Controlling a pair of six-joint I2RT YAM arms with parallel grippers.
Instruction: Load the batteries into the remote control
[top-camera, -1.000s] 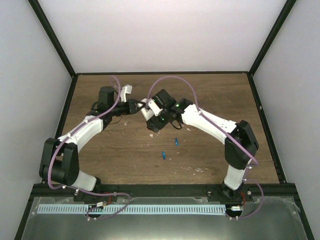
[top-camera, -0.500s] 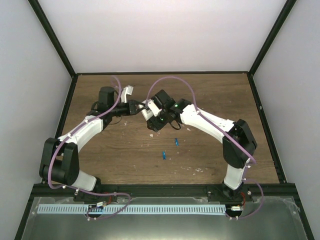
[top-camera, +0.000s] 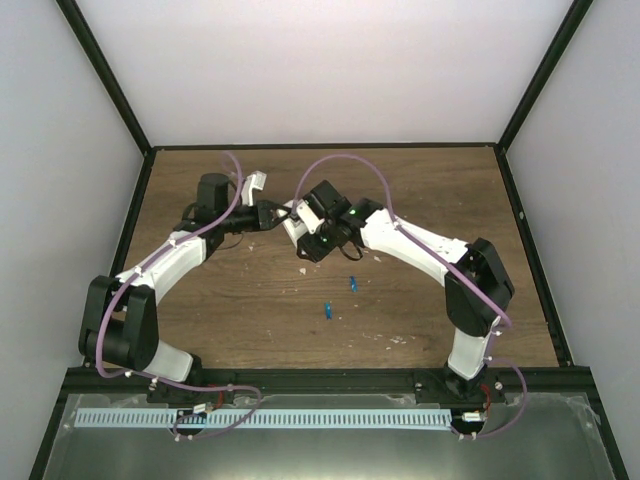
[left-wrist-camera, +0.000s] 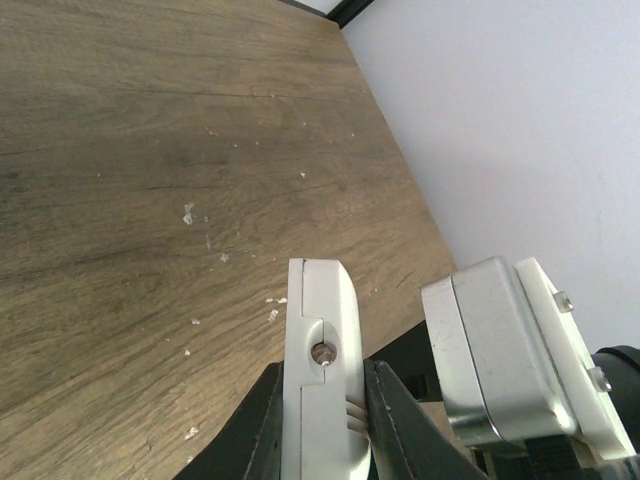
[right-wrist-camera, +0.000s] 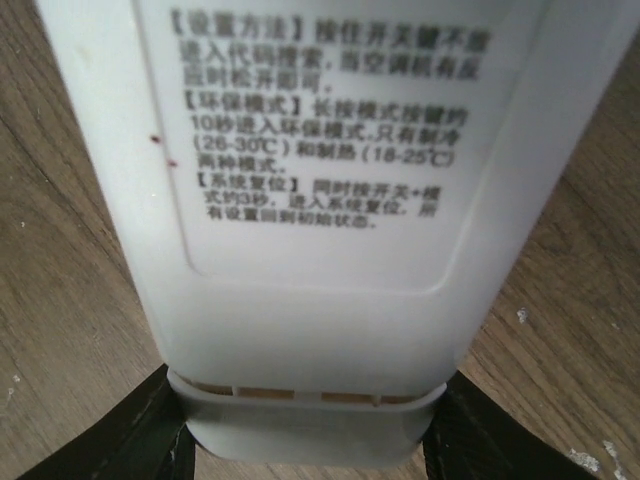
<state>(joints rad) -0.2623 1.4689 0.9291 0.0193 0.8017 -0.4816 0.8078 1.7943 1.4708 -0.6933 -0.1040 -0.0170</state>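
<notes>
We have the slim white plastic remote control (right-wrist-camera: 310, 150) lifted off the brown wooden counter (top-camera: 420, 200), between the two tools. The left tool (left-wrist-camera: 322, 430) is clamped on the remote, which shows edge-on between its dark fingers in that wrist view. The right tool (right-wrist-camera: 310, 440) has one end of the remote between its fingers (right-wrist-camera: 140, 440), one finger on each side of the printed back face. They sit right against the corners, and they are pressing on it.

The two tiny bright-blue cylindrical batteries (top-camera: 352, 283) lie loose on the counter. One is near the right tool on its base-ward side, and the other (top-camera: 327, 311) is further toward the bases. Both are well apart from the left tool, and neither is in any grip.

We judge the task to be at an early stage. The remote is picked up and presented back-side to the right tool, with a thin slotted seam showing at the end nearest that tool. The back panel looks to be on, so no battery bay is open to view. What we think is left is to open the back, fetch each battery, seat both and close it
</notes>
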